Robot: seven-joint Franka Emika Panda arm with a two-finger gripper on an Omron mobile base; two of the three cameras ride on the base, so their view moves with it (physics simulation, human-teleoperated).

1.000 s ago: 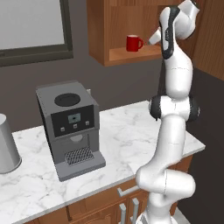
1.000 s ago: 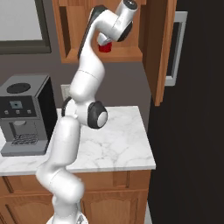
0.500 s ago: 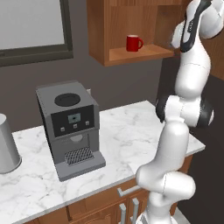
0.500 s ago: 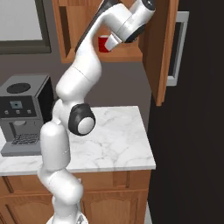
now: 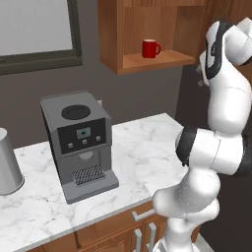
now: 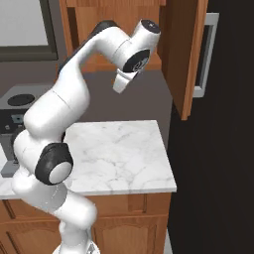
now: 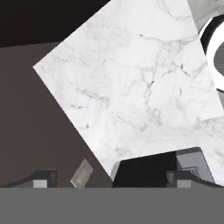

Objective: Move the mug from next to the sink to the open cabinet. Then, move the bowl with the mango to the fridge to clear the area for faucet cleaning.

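Fingers (image 7: 109, 179) spread empty over marble counter (image 7: 131, 87); left base view shows mug (image 5: 150, 48) shelved.

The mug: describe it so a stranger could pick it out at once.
Look up at the open cabinet, the brown wooden one on the wall above the marble counter. On its shelf stands the mug, small, glossy red, with a loop handle, the lone thing on that shelf.
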